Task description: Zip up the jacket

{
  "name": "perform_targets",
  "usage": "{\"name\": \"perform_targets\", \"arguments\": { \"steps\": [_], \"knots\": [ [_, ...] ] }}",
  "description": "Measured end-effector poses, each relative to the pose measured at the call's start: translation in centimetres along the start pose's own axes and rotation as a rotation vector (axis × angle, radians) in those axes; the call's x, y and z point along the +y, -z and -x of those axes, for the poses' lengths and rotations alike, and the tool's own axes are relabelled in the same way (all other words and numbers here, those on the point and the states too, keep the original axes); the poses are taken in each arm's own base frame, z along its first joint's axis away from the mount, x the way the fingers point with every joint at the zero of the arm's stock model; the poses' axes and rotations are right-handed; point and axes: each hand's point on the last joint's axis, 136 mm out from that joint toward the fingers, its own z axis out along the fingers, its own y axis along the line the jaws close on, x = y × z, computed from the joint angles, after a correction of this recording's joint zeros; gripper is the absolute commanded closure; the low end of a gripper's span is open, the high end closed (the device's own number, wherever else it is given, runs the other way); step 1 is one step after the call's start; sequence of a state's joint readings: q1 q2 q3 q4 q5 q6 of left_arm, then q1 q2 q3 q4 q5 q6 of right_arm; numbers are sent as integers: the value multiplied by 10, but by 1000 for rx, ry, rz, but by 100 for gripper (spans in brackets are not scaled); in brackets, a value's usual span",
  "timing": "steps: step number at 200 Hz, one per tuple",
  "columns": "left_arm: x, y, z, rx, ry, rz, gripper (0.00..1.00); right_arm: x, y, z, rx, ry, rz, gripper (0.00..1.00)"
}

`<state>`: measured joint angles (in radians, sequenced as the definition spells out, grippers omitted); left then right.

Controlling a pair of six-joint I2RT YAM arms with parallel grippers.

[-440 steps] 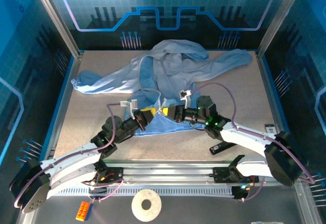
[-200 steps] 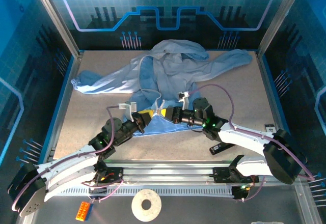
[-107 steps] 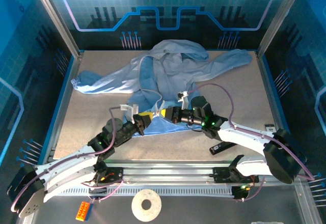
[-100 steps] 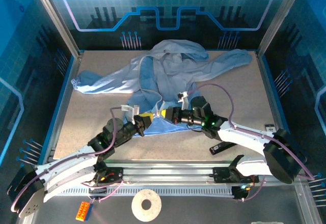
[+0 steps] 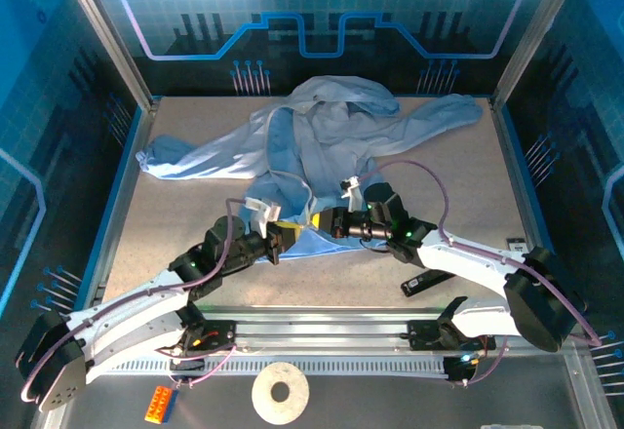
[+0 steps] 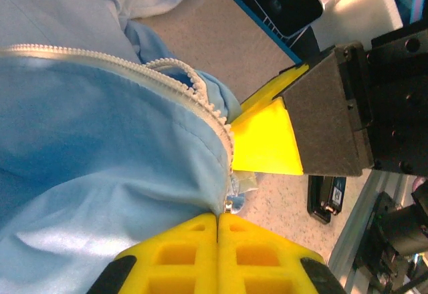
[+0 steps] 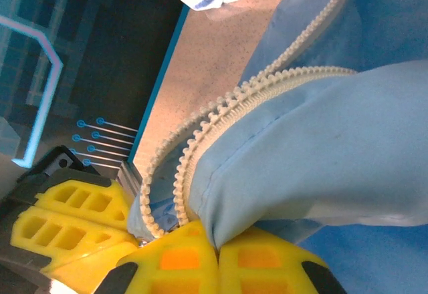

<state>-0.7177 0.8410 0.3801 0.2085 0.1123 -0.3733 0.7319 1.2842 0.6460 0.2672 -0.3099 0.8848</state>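
The jacket (image 5: 331,127) is spread over the far half of the table (image 5: 166,224), its hem (image 5: 314,245) at the near side. The left gripper (image 6: 219,219) is clamped on that hem beside the zipper teeth (image 6: 154,73). The right gripper (image 7: 217,246) is pinched on the opposite edge, close by. Thin fabric could be lost from either pinch, or the tooth rows fed in crooked, if tension is uneven. The slider cannot be made out among the folds.
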Motion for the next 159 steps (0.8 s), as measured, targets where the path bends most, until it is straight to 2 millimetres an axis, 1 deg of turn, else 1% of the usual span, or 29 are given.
{"name": "perform_targets", "arguments": {
  "steps": [11,30,45,52,61,68,87,107,141,159],
  "knots": [
    [2,1,-1,16,1,2,84,-1,0,-2,16,1,-5,100],
    [9,4,-5,42,18,20,70,-3,0,-5,29,-1,-14,100],
    [13,9,-8,56,30,29,61,-3,0,-5,29,-6,-15,100],
    [14,11,-7,55,38,32,57,-3,0,-5,28,-10,-12,100],
    [15,16,-5,45,47,37,47,-4,1,-5,25,-16,-11,100],
    [16,19,-2,36,61,38,44,-4,0,-5,23,-22,-6,100],
    [13,24,6,0,119,29,42,-6,0,-9,25,-44,4,100],
    [9,22,9,-35,192,-17,42,-8,-3,-11,32,-66,15,100],
    [14,13,-7,-32,306,-51,43,-6,-3,-10,26,-83,27,100],
    [12,10,-5,-37,328,-67,43,-5,-3,-10,25,-88,32,100]
  ]
}}
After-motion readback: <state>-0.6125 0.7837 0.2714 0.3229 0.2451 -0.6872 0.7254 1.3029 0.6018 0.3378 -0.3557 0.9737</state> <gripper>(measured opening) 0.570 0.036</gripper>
